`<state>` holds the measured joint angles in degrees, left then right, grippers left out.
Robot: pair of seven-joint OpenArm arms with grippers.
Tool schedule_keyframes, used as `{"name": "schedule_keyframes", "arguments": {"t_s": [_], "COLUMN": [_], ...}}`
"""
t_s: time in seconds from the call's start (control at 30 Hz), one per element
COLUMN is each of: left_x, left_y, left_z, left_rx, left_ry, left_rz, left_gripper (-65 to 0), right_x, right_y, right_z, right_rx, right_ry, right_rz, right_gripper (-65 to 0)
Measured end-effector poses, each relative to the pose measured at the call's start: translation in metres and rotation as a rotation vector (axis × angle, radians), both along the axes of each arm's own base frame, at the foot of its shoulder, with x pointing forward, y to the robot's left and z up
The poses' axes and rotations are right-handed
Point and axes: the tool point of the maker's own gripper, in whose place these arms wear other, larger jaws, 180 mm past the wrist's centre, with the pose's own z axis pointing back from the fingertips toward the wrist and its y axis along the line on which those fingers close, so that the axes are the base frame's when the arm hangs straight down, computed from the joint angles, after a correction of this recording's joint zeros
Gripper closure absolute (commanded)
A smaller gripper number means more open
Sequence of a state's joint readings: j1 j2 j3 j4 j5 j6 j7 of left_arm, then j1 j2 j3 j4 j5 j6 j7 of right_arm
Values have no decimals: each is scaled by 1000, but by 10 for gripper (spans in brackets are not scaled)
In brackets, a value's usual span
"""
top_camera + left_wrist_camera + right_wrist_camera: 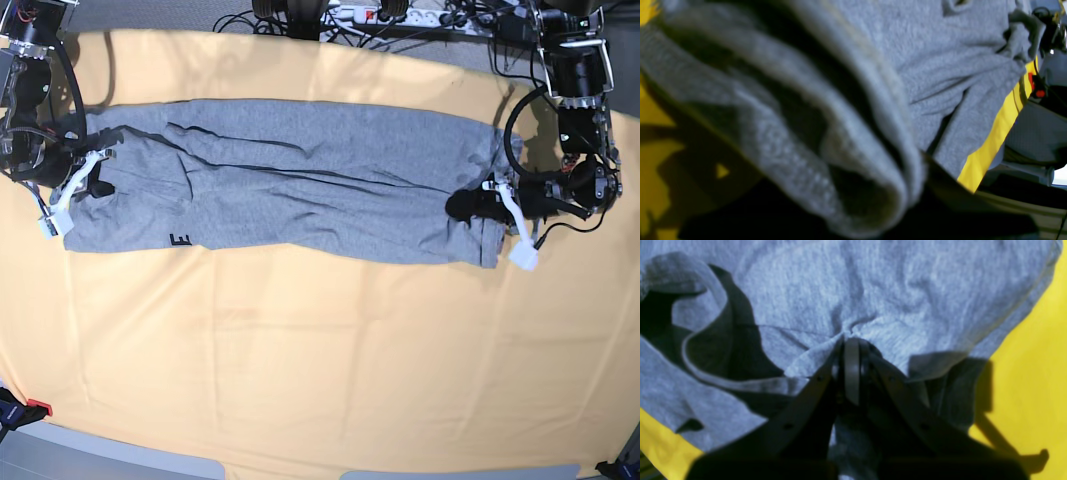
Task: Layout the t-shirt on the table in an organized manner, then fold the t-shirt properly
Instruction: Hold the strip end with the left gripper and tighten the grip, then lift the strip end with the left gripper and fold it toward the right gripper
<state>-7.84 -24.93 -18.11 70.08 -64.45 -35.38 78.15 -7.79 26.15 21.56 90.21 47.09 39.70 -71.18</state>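
Observation:
The heather-grey t-shirt (300, 190) lies stretched in a long band across the far half of the table (320, 360), with a black letter (180, 240) showing at its front edge. My left gripper (482, 200) is shut on the shirt's right end; in the left wrist view a thick roll of grey fabric (857, 150) fills the frame right at the jaws. My right gripper (95, 172) is shut on the shirt's left end; the right wrist view shows its closed fingertips (850, 343) pinching puckered cloth (873, 290) above the yellow table (1033, 356).
Cables and a power strip (390, 15) run along the table's far edge. A red-tipped clamp (35, 408) sits at the front left corner. Wide bare cloth lies in front of the shirt.

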Motion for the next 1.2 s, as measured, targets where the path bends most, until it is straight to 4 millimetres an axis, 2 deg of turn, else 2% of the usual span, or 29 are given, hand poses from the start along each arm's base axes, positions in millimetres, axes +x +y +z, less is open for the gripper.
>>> {"name": "schedule_keyframes", "arguments": {"t_s": [0.13, 0.3, 0.4, 0.53, 0.7, 0.87, 1.03, 1.13, 1.2], "left_x": [0, -2, -2, -3, -1, 5, 5, 8, 9], "left_y": [16, 45, 51, 48, 38, 22, 19, 9, -5], "left_z": [3, 8, 10, 13, 25, 54, 58, 75, 93], "left_rx": [28, 110, 119, 101, 19, -161, -152, -121, -113], "left_ry": [-3, -9, -8, -31, -73, -139, -153, -220, -290], "left_rz": [17, 15, 18, -2, -13, -6, -21, -75, -126], "left_gripper": [0, 0, 0, 0, 0, 0, 0, 0, 0], "right_x": [1, 1, 1, 4, 11, 17, 18, 18, 18], "right_y": [3, 12, 13, 17, 31, 40, 41, 41, 41], "right_z": [7, 11, 12, 17, 38, 59, 61, 62, 62], "right_rx": [-20, -3, -5, 14, 38, 10, 6, 6, 6], "right_ry": [-16, -27, -29, -50, -120, -192, -200, -201, -201], "right_rz": [23, 43, 45, 51, 92, 133, 138, 139, 138], "right_gripper": [0, 0, 0, 0, 0, 0, 0, 0, 0]}}
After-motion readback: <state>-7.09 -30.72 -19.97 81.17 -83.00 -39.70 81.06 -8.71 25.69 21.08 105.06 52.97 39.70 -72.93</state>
